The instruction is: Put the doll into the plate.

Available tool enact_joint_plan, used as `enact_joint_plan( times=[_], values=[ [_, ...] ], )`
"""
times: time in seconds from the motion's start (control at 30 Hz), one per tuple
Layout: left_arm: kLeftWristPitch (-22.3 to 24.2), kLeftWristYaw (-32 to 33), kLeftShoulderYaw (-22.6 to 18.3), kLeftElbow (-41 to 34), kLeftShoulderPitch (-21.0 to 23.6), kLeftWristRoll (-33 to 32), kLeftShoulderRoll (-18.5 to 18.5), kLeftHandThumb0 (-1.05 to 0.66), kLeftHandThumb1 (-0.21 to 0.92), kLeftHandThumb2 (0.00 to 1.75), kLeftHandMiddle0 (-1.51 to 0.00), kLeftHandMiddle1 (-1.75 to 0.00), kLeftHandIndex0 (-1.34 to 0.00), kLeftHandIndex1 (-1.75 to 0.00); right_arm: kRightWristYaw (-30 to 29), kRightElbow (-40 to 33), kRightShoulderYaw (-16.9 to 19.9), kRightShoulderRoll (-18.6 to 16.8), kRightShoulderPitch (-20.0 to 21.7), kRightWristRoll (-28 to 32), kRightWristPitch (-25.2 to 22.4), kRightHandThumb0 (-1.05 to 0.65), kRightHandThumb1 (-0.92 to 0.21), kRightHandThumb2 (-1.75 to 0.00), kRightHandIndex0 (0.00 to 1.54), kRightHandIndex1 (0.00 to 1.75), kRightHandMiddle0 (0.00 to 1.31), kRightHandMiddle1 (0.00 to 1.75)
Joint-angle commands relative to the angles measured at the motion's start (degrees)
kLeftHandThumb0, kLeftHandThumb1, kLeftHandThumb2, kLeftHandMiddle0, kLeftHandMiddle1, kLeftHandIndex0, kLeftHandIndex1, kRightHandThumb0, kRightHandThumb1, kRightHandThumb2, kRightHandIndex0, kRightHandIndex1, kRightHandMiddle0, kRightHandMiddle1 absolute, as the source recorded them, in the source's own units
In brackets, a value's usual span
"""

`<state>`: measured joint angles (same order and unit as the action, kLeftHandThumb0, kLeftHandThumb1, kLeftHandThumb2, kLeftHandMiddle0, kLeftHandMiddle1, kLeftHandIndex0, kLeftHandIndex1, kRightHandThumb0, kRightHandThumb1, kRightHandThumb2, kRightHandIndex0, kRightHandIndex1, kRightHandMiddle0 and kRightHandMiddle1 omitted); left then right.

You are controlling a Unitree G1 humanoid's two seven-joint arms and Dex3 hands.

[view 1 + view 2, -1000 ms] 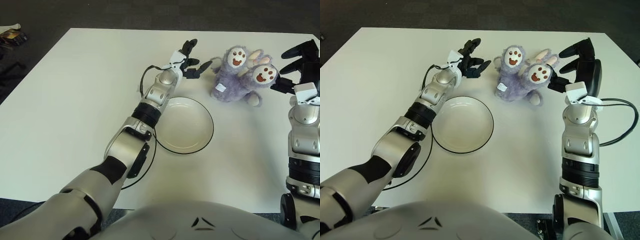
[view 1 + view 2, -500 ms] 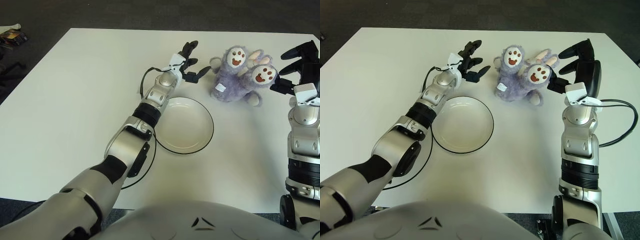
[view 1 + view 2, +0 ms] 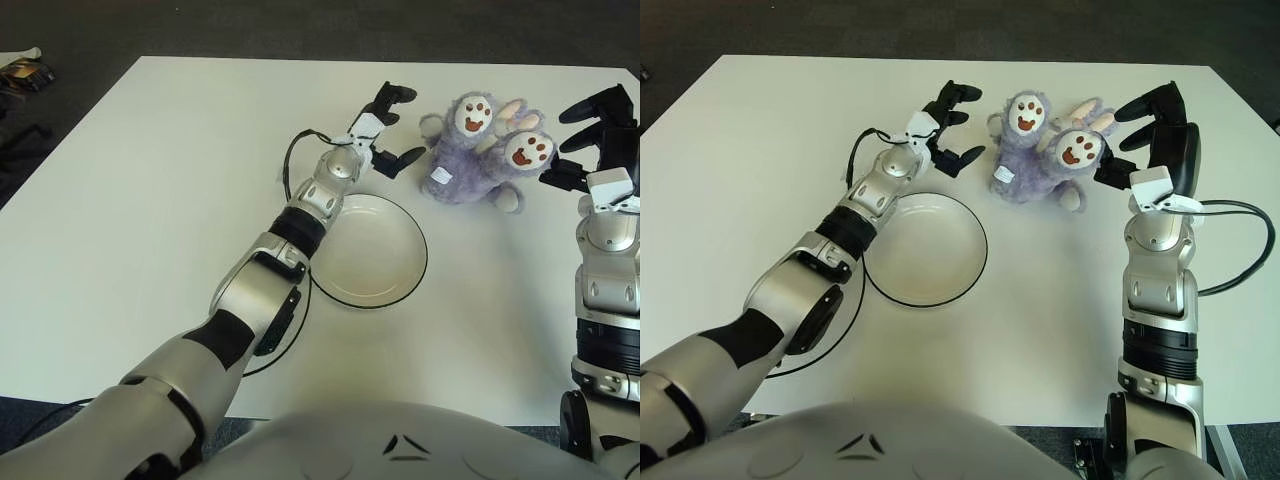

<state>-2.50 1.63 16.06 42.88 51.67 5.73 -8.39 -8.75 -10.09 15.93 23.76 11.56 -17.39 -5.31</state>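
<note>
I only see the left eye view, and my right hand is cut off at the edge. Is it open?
Observer: No. The right eye view shows the whole right hand, fingers mostly closed beside the doll, holding nothing.
Operator: My left hand is open on the doll's other side. Is anything to the right of my right arm?
Observer: A black cable loops out from it to the right.

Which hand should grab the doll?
Probably the left hand: it is open beside the doll, on the same side as the plate. The right hand is mostly closed on the doll's far side.
</note>
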Motion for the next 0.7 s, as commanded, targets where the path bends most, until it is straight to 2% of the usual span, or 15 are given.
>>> enact_joint_plan(
  times=[0.0, 0.23, 0.3, 0.43, 0.67],
  values=[
    [0.1, 1.5, 0.5, -1.7, 2.9, 1.5, -5.2, 0.12, 0.03, 1.34, 0.0, -0.8, -0.12, -1.27, -0.6, -0.1, -0.1, -0.2, -0.4, -0.7, 0.6, -0.01, -0.47, -1.12, 0.58, 1.62, 0.27, 1.75],
    [0.7, -1.1, -0.6, -5.8, 0.9, -1.7, -5.6, 0.26, 0.04, 1.42, 0.0, -0.39, -0.07, -1.2, -0.7, -0.3, -0.1, -0.1, -0.6, -1.0, 0.4, -0.01, -0.47, -1.12, 0.58, 1.63, 0.26, 1.75],
    [2.3, -3.2, -0.7, -8.5, 0.2, -3.3, -5.4, 0.3, 0.03, 1.44, 0.0, -0.26, -0.04, -1.16, -0.7, -0.3, -0.1, 0.1, -0.7, -1.3, 0.1, -0.01, -0.46, -1.12, 0.58, 1.63, 0.26, 1.75],
    [3.9, -5.4, 0.1, -12.1, -1.2, -4.3, -4.8, 0.32, -0.01, 1.45, 0.0, -0.27, -0.01, -1.1, -0.5, -0.6, -0.2, 0.2, -0.9, -1.5, -0.2, -0.01, -0.46, -1.13, 0.59, 1.63, 0.27, 1.75],
    [5.9, -8.6, 1.9, -18.2, -3.8, -5.4, -3.9, 0.33, -0.02, 1.46, 0.0, -0.27, 0.0, -1.06, -0.4, -1.0, -0.4, 0.1, -0.9, -2.2, -0.9, -0.01, -0.46, -1.12, 0.6, 1.61, 0.27, 1.75]
  ],
)
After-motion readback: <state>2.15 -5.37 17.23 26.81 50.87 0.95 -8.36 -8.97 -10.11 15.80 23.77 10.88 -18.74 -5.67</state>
